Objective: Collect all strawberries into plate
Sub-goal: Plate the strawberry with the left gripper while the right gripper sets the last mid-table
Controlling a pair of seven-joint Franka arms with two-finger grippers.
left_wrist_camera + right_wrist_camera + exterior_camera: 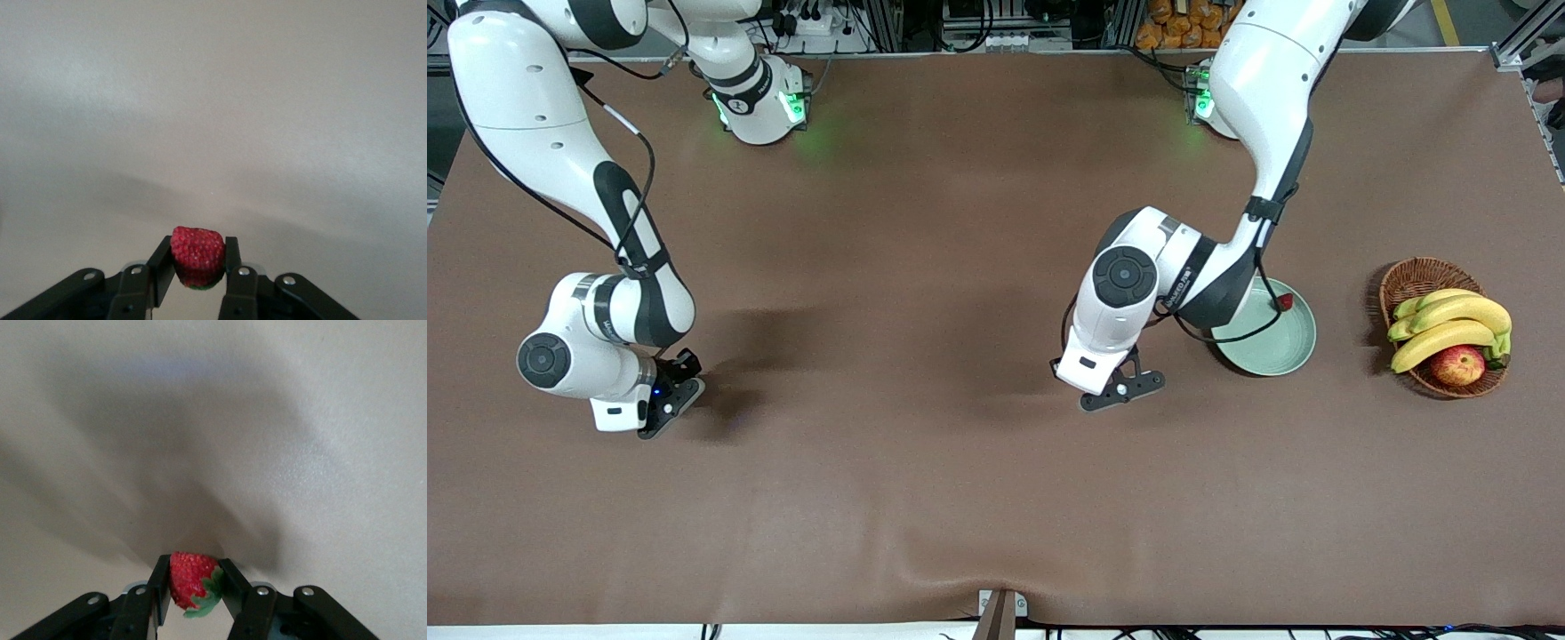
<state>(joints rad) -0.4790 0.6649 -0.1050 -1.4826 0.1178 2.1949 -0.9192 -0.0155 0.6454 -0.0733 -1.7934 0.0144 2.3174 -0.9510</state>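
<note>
My left gripper (1128,388) is well above the brown mat, beside the pale green plate (1279,357) on the side toward the right arm's end. In the left wrist view this gripper (197,252) is shut on a red strawberry (197,253) with its green top tucked under. One strawberry (1286,301) lies in the plate by its rim. My right gripper (671,404) is low over the mat at the right arm's end. In the right wrist view it (192,571) is shut on another strawberry (188,577) with green leaves showing.
A brown wicker basket (1430,271) holding bananas (1449,322) and a red-yellow apple (1458,364) stands at the left arm's end, next to the plate. The left arm's forearm and a cable (1227,338) hang over part of the plate.
</note>
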